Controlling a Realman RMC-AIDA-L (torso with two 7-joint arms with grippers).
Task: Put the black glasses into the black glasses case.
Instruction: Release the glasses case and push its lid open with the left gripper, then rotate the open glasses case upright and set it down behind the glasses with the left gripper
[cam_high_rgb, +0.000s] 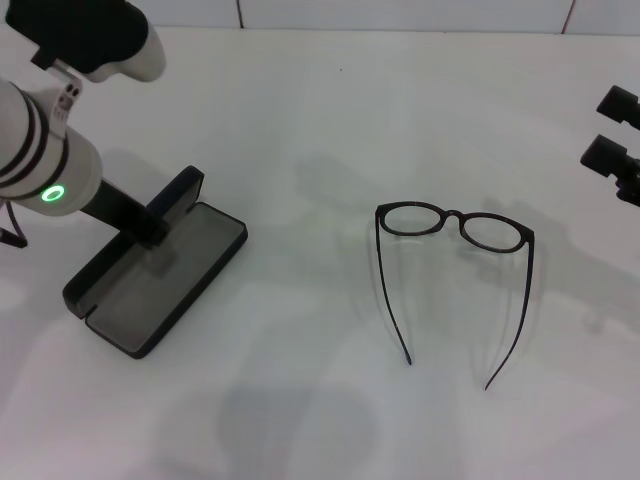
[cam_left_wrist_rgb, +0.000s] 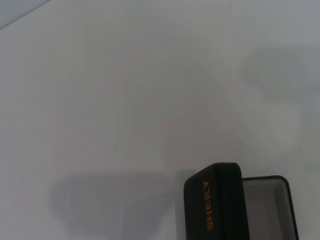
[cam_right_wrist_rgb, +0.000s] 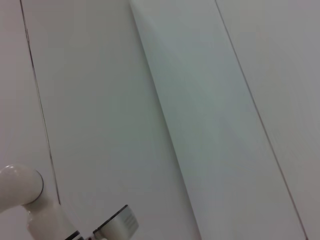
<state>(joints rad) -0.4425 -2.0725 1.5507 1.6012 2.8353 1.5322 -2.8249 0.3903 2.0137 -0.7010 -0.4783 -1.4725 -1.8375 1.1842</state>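
Head view: left gripper (cam_high_rgb: 150, 228) is holding the black glasses case (cam_high_rgb: 160, 277) open, its fingers' state unclear; black glasses (cam_high_rgb: 455, 260) are lying well apart with temples unfolded.

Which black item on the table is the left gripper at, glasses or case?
The black glasses case, lying open with its grey lining up; the left gripper sits at its raised lid. The black glasses lie apart, temples unfolded, nearer the right gripper.

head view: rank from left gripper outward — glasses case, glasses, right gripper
1. black glasses case, open, directly at the left gripper, on the robot's left.
2. black glasses, unfolded, mid-table, right of centre.
3. right gripper, at the far right edge.
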